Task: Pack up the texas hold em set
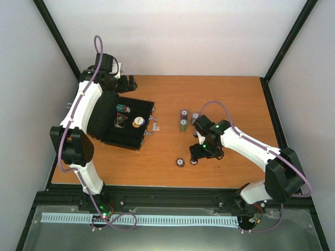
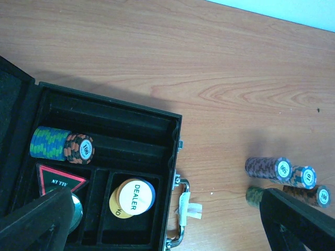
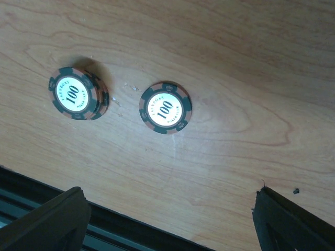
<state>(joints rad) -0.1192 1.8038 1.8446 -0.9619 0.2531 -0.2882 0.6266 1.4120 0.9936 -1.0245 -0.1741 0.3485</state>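
The black case (image 1: pixel 107 125) lies open at the table's left. In the left wrist view its tray (image 2: pixel 131 130) holds a lying chip stack (image 2: pixel 60 146), a red-edged triangular token (image 2: pixel 58 180) and round dealer discs (image 2: pixel 135 196). My left gripper (image 2: pixel 167 230) hangs open above the case, holding nothing; from above, the left gripper (image 1: pixel 127 83) shows behind the case. Two short "100" chip stacks (image 3: pixel 78 94) (image 3: pixel 165 107) sit near the front edge. My right gripper (image 3: pixel 170 219) is open just above them, apart from both.
Several more chip stacks (image 1: pixel 184 120) lie mid-table, right of the case; the left wrist view shows them as brown rolls (image 2: pixel 269 168) and a green one (image 2: pixel 255 194). A black rail (image 3: pixel 131 225) runs along the table's near edge.
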